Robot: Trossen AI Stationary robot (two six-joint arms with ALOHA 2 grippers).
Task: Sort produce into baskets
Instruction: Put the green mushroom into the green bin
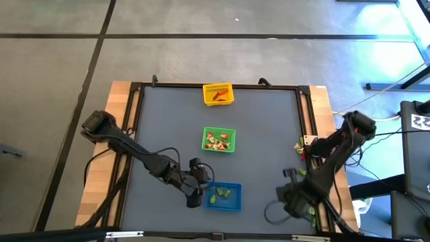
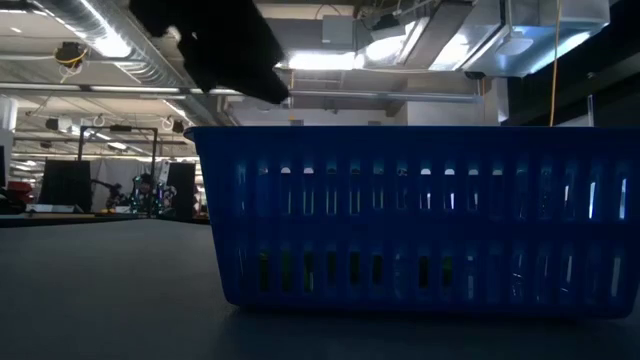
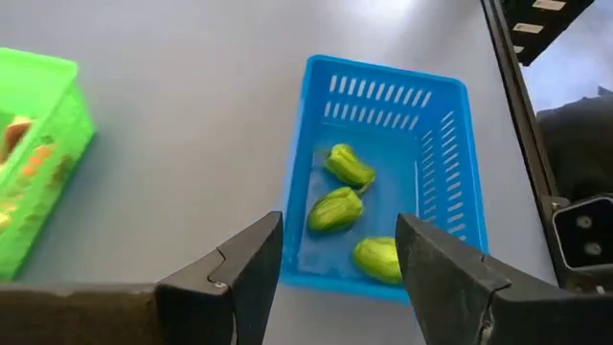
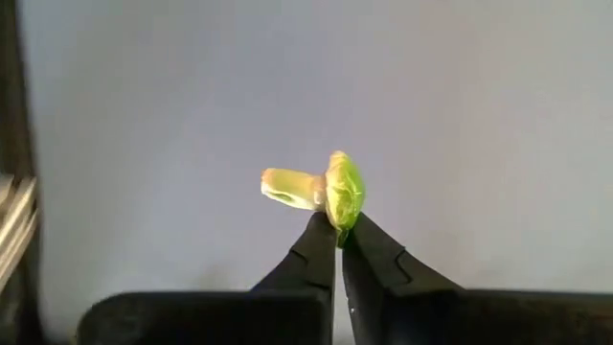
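Three mesh baskets stand in a row down the table's middle: yellow [image 1: 218, 94] at the far edge, green [image 1: 219, 140] in the middle, blue [image 1: 224, 195] near the front. The blue basket [image 3: 383, 172] holds three light green pieces [image 3: 335, 209]. My left gripper [image 3: 340, 264] hovers open just above and left of it. My right gripper [image 4: 340, 235], over the table's near right part [image 1: 295, 193], points down and is shut on a light green mushroom-shaped piece [image 4: 330, 187]. Red and orange pieces lie in the yellow and green baskets. My right gripper pinches the light green piece by the rim of its green cap [image 4: 342, 218], between its two fingertips only. The fingers come from above, pointing down. The piece is lifted clear of the table, and its pale stem [image 4: 287, 187] sticks out sideways.
A few small pieces [image 1: 300, 143] lie by the table's right rail. The low view is filled by the blue basket [image 2: 420, 220], with my left arm [image 2: 215, 40] dark above its left end. Open grey tabletop lies between the baskets and the side rails.
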